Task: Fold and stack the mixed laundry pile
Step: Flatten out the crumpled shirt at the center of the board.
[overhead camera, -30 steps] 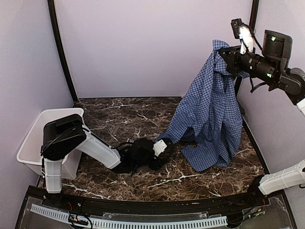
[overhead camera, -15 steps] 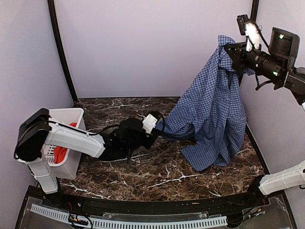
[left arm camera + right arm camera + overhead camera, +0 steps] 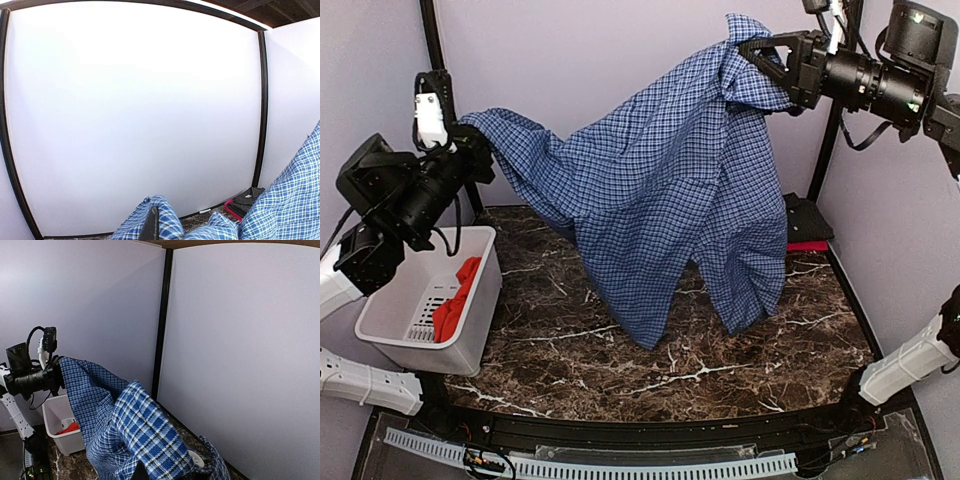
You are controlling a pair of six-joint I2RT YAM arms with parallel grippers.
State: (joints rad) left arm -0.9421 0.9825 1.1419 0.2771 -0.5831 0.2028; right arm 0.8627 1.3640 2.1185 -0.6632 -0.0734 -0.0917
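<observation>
Our left gripper (image 3: 470, 138), just clamped on a corner of the blue-and-white small-checked collared cloth shirt (image 3: 660, 200), is lifting it high above the white slotted plastic basket (image 3: 380, 318), while our right gripper (image 3: 767, 62) is pinching its top far across from that basket. We are spreading it, likely for laying flat; the plain orange-red shirt (image 3: 455, 300) is lying inside the basket.

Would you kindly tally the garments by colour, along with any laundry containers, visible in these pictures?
Blue-and-white checked cloth shirt: 1
Orange-red cloth garment: 1
Dark folded garment: 1
Red folded garment: 1
White slotted plastic basket: 1
Total: 5
</observation>
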